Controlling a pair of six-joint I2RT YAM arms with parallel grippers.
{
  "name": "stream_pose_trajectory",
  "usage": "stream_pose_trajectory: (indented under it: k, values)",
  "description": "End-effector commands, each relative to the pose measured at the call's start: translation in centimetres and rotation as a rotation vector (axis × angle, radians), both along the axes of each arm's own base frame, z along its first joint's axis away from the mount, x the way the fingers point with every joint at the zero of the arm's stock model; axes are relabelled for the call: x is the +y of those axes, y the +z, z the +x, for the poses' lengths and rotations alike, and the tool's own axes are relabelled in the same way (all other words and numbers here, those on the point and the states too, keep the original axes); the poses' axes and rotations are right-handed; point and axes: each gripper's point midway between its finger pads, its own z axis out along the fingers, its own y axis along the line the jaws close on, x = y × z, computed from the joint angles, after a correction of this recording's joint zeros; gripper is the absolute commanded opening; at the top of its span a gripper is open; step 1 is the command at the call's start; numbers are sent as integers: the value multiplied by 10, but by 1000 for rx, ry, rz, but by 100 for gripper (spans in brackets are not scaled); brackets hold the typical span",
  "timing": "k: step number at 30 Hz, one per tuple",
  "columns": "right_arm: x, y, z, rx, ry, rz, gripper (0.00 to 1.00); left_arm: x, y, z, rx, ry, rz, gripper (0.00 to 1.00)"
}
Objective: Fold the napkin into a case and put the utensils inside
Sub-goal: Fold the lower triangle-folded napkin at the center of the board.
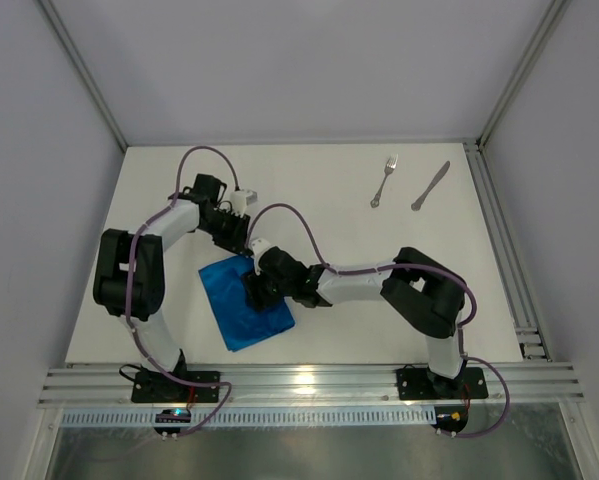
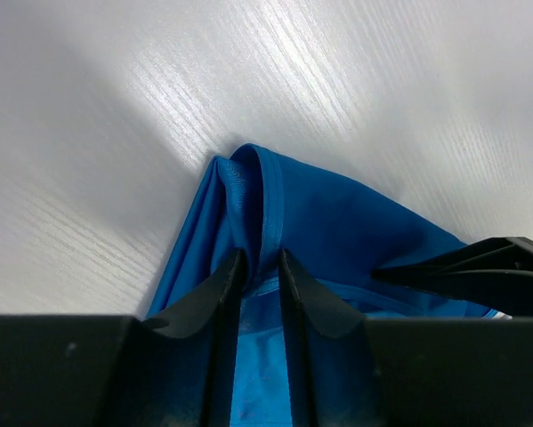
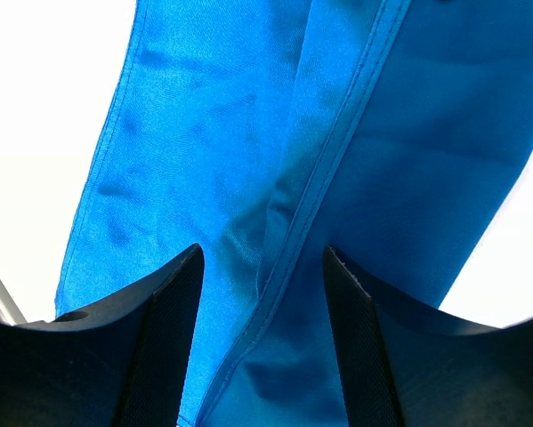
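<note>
The left tool (image 2: 262, 258) was nearly closed, pinching a raised fold at a corner of the one blue napkin (image 1: 241, 310), left of centre on the worktop (image 1: 309, 190). The right tool (image 3: 262, 253) stood wide over its hem, gripping nothing. One fork (image 1: 383, 182) and one knife (image 1: 430, 186) lay upper right.

I see a white wood-grain tabletop (image 1: 309, 190) mid-frame, silver aluminium rails (image 1: 299, 385) along btm edge, a similar metal track (image 1: 499, 240) down rt side, pale grey walls (image 1: 279, 60) up top.
</note>
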Motion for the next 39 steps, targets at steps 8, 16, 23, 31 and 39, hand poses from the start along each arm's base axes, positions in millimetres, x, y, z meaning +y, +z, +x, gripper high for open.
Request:
stream_pose_trajectory:
  k: [8,16,23,31,39]
  values:
    - [-1,29,6,0,-36,65,60,-5,22,14,-74,-30,-31,14]
    - [-1,84,15,-6,-67,149,60,-5,16,17,-73,-36,-19,0]
    - [-43,81,14,88,-163,172,60,-6,20,14,-67,-61,-31,4]
    - [-60,30,7,208,-188,128,51,-5,17,12,-58,-65,-22,12]
    - [-65,10,-13,283,-150,148,44,-5,14,11,-54,-69,-20,32]
